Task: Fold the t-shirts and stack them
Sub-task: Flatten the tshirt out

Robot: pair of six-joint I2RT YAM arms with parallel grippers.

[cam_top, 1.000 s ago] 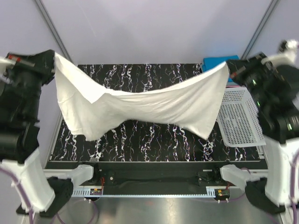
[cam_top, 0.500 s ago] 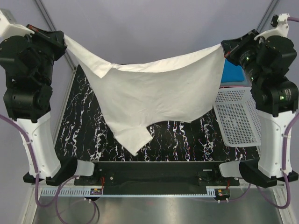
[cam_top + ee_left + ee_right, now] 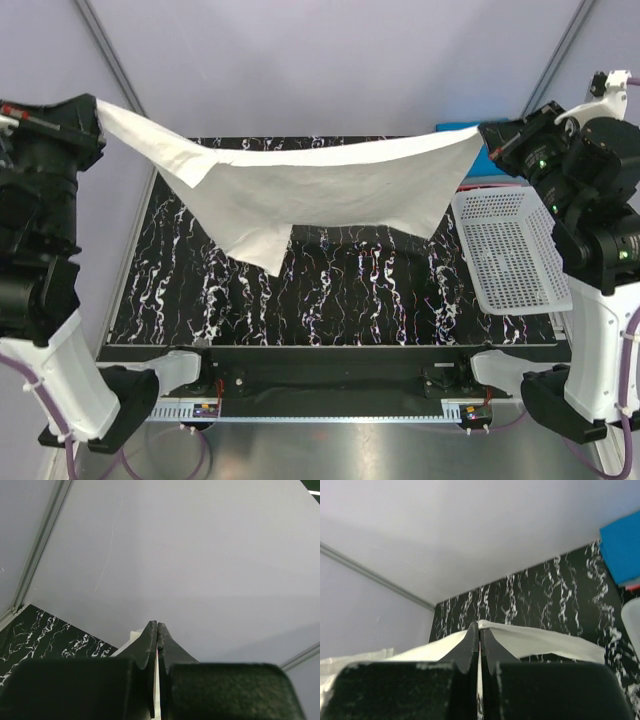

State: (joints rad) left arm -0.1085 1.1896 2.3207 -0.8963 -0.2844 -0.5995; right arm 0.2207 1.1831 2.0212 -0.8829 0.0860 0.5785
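Note:
The white t-shirt (image 3: 320,190) hangs stretched in the air above the black marbled table (image 3: 340,290), held at two corners. My left gripper (image 3: 97,112) is shut on its left corner, high at the left. My right gripper (image 3: 484,138) is shut on the right corner, high at the right. A loose point of cloth droops toward the table at the left of centre. White cloth (image 3: 540,640) spreads out from my right gripper (image 3: 479,628) in the right wrist view. A thin strip of white cloth (image 3: 156,700) shows between my left gripper's (image 3: 157,626) jaws. A blue t-shirt (image 3: 620,550) lies folded at the table's back right.
A white lattice basket (image 3: 510,250) stands on the right side of the table, below my right arm. A thin red edge (image 3: 632,587) shows under the blue shirt. Grey walls close in the back and sides.
Both arms swung the white t-shirt toward the back, then forward again. The cloth has gone from hanging in a deep sag to hanging with a shallower sag.

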